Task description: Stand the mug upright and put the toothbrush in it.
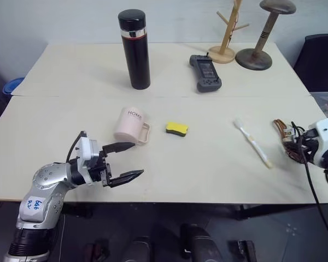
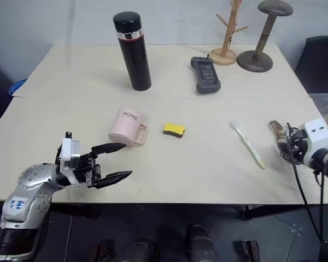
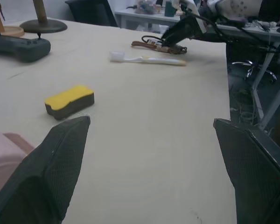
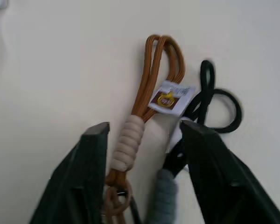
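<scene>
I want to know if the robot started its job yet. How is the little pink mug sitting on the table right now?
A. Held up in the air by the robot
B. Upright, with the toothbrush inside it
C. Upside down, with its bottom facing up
C: the mug rests rim-down with its flat base on top and its HOME lettering upright, while the toothbrush lies flat on the table far off to the right.

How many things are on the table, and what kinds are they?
Drink holders: 2, mug, black flask
Cleaning things: 2, toothbrush, yellow sponge
Wooden stands: 2
Grey handheld device: 1
Straps: 2, brown, black and grey
Total: 9
</scene>
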Motion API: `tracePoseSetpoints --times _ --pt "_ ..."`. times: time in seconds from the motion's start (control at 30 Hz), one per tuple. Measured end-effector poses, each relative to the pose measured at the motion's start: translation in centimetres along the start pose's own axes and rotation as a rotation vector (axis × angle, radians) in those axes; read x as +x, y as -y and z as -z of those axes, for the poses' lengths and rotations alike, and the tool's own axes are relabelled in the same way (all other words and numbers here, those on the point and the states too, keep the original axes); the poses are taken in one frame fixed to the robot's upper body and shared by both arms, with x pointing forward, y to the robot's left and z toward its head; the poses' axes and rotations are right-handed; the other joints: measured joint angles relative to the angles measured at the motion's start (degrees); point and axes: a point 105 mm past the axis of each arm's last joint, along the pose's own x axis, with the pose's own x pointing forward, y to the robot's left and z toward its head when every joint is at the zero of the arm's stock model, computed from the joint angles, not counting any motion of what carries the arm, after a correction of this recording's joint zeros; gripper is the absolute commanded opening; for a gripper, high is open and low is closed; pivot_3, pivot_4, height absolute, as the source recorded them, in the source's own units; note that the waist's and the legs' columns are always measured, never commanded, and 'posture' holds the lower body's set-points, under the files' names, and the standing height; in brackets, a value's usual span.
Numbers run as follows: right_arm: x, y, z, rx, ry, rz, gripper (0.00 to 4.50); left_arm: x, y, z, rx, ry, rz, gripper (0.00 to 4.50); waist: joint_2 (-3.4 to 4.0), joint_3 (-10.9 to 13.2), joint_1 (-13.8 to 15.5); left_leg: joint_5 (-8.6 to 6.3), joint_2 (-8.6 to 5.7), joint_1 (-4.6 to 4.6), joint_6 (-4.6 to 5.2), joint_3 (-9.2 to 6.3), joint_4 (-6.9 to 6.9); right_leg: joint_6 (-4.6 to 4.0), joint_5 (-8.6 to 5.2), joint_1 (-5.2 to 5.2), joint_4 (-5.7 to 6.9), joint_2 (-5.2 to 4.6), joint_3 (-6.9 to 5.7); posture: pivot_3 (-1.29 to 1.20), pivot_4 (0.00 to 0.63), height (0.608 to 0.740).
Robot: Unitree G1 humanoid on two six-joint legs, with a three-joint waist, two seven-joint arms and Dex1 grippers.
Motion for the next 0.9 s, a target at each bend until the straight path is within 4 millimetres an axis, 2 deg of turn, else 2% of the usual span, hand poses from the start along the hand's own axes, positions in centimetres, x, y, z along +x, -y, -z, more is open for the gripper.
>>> tracePoseSetpoints --times 0.07,0.17,0.23,0.3,0.33,0.37,0.47,0.6,0.67,0.83,0.9 --pt "-1.5 -0.2 -1.2 -0.035 0.105 -0.051 4.16 -0.9 -0.3 0.5 -0.019 -0.021 -0.022 4.50 -0.01 0.00 0.27 0.00 0.01 -0.02 0.00 -0.06 0.00 0.00 0.00 0.02 -0.05 0.01 -0.06 0.00 0.150 0.740" --pt "-3.8 -2.6 -3.1 -0.061 0.319 -0.194 4.16 -3.0 -1.4 1.5 -0.036 -0.047 -0.110 4.50 -0.01 0.00 0.45 0.00 0.03 0.00 0.00 -0.09 -0.01 0.01 0.00 0.07 -0.08 0.03 -0.09 0.00 0.150 0.740" --pt "-4.9 -5.0 -3.1 -0.066 0.377 -0.310 4.16 -4.6 -1.9 2.1 -0.043 -0.075 -0.171 4.50 -0.01 0.01 0.32 -0.01 0.05 0.02 0.00 -0.09 -0.03 0.01 0.00 0.07 -0.06 0.04 -0.05 0.00 0.150 0.740" --pt "-5.2 -7.5 -3.1 -0.069 0.401 -0.417 4.16 -5.8 -2.1 2.7 -0.060 -0.097 -0.207 4.50 -0.01 0.01 0.16 -0.01 0.04 0.04 0.00 -0.08 -0.02 0.01 0.00 0.07 -0.04 0.03 -0.02 0.00 0.150 0.740" --pt "-4.9 -8.8 -3.6 -0.070 0.423 -0.458 4.34 -6.2 -2.0 2.9 -0.066 -0.107 -0.213 4.50 -0.02 0.01 -0.02 -0.01 0.04 0.04 0.00 -0.08 0.00 0.01 0.01 0.07 -0.04 0.03 -0.01 0.00 0.150 0.740" --pt "-4.4 -10.0 -4.2 -0.078 0.443 -0.489 4.50 -6.4 -1.9 2.9 -0.074 -0.114 -0.214 4.50 -0.03 0.01 -0.16 -0.01 0.04 0.08 0.00 -0.08 0.01 0.01 0.01 0.07 -0.06 0.03 0.01 0.00 0.150 0.740" --pt "-2.0 -13.0 -6.9 -0.094 0.499 -0.566 4.50 -6.7 -1.9 2.7 -0.087 -0.120 -0.207 4.50 -0.02 0.01 -0.38 -0.02 0.04 0.17 -0.04 -0.05 0.01 0.00 0.00 0.06 -0.07 0.03 0.04 0.00 0.150 0.740" --pt "0.9 -16.6 -9.4 -0.123 0.493 -0.666 4.50 -6.6 -2.1 2.3 -0.075 -0.105 -0.217 4.50 -0.02 0.01 0.01 -0.02 0.04 0.00 -0.04 -0.12 0.02 -0.02 -0.01 0.00 0.00 0.01 -0.08 0.00 0.150 0.740" --pt "3.4 -18.4 -10.4 -0.137 0.441 -0.708 4.50 -6.3 -2.0 2.1 -0.074 -0.096 -0.225 4.50 -0.05 0.01 -0.23 -0.02 0.01 -0.02 -0.04 -0.11 0.07 0.00 0.00 0.01 -0.03 0.00 -0.07 0.00 0.150 0.740" --pt "8.6 -21.9 -10.7 -0.162 0.319 -0.745 4.50 -5.0 -1.3 1.5 -0.052 -0.071 -0.199 4.50 -0.08 -0.01 -0.30 -0.02 0.01 -0.05 -0.04 -0.17 0.05 -0.02 -0.01 -0.01 -0.02 -0.01 -0.17 0.00 0.150 0.740" --pt "10.1 -23.2 -10.6 -0.160 0.278 -0.776 4.11 -4.7 -1.2 1.3 -0.048 -0.069 -0.193 4.50 -0.08 -0.01 -0.45 -0.02 0.01 -0.05 -0.04 -0.17 0.06 -0.02 -0.01 -0.02 -0.02 -0.01 -0.18 0.00 0.150 0.740"
